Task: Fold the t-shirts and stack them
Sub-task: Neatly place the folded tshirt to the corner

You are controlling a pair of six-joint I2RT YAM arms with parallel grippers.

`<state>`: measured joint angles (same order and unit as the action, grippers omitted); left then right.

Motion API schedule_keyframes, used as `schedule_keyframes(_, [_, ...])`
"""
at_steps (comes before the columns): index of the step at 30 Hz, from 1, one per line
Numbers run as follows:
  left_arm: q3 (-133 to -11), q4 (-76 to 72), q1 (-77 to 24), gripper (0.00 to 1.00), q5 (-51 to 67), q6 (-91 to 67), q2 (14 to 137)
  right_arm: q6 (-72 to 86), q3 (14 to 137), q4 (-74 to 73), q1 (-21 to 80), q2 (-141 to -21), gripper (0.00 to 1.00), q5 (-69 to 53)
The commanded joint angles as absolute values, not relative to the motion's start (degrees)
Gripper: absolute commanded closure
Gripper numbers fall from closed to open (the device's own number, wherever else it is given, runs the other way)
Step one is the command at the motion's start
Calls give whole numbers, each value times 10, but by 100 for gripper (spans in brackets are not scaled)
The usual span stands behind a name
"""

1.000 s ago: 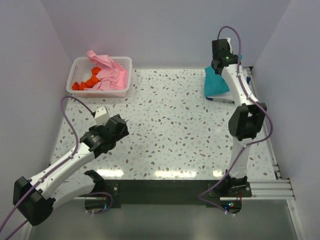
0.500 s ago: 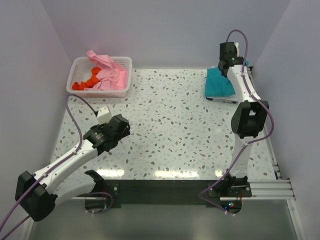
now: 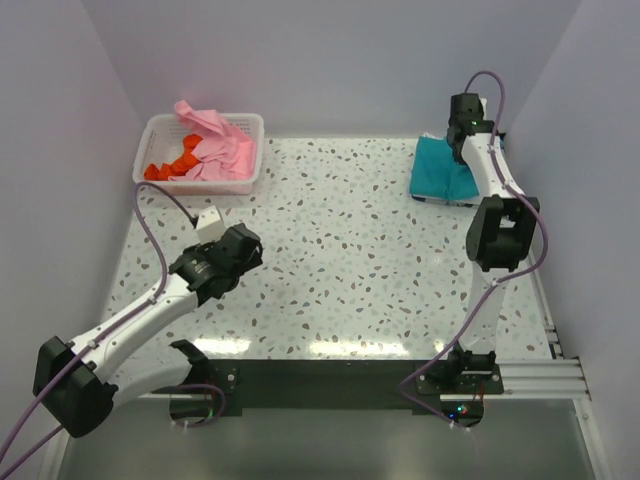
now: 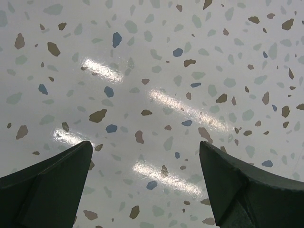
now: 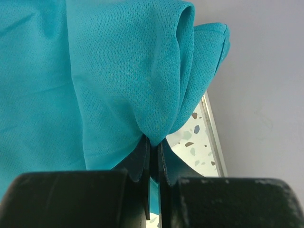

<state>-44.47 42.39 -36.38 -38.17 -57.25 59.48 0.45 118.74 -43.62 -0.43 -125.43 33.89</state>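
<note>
Upper left of frame: basket (image 3: 200,186) on desk (image 3: 350,250), loose t-shirts (image 3: 222,150) inside. Upper right: folded t-shirt (image 3: 438,170) on desk, at its far right edge.

A white slatted basket (image 3: 200,184) sits at the speckled table's (image 3: 350,240) far-left corner.

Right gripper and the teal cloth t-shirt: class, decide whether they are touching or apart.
Touching. The right wrist view shows the right gripper with its jaws closed on a pinched fold of the teal mesh cloth t-shirt.
</note>
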Motion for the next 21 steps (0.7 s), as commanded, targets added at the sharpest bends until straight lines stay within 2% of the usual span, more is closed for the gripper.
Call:
schedule_keyframes(1, [-471,403,-359,0,-409,-562,599,18,1193,-408,-17,-1265,96,323])
schedule_keyframes(6, [-473,402,-359,0,-411,-561,604,24,1198,-410,-25,-1277,93,319])
schedule_keyframes(9, [-475,403,-359,0,-411,-562,606,26,1201,-408,-31,-1287,85,323])
schedule_keyframes(12, [-477,403,-359,0,-410,-561,610,27,1202,-406,-37,-1293,80,324])
schedule_keyframes(21, [-476,392,-359,0,-399,-561,617,19,1187,-363,-48,-1310,81,310])
